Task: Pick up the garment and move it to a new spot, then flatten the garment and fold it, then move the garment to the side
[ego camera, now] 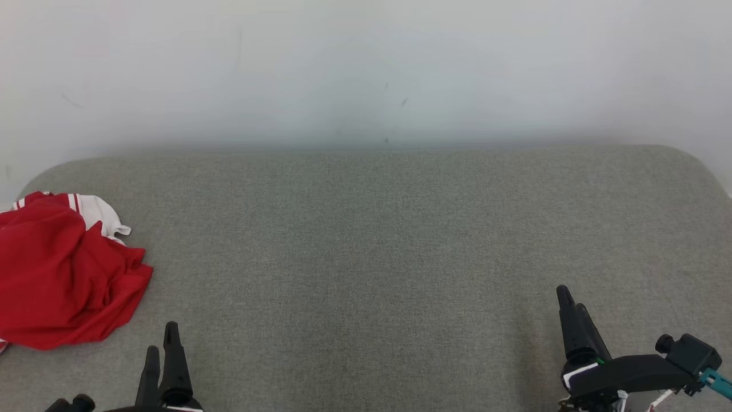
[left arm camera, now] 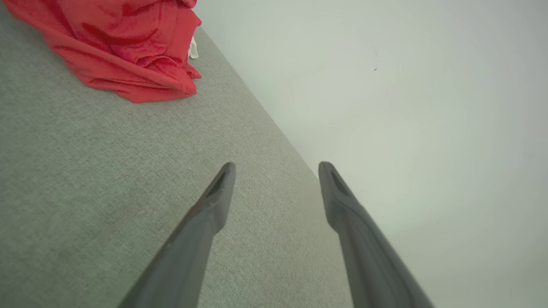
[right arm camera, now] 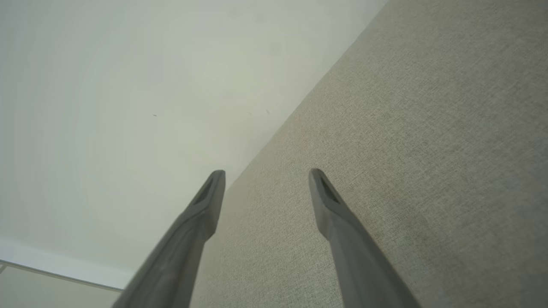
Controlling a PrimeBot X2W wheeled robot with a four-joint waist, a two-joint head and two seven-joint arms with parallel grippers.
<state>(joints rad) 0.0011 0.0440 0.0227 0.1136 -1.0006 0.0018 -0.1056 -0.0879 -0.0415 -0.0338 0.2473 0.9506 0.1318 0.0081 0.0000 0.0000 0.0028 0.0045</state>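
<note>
Before me lies a wide grey woven surface [ego camera: 366, 257], and behind it stands a plain pale wall [ego camera: 366, 68]. The red garment [ego camera: 63, 274], with white trim, lies crumpled at the left edge of the surface. My left gripper [left arm camera: 277, 164] hangs near it but apart, with its fingers spread and holding nothing. My right gripper [right arm camera: 266, 172] is well apart from it, also spread and holding nothing.

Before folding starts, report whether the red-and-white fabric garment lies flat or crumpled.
Crumpled: the garment lies heaped in deep folds on the grey fabric surface.
</note>
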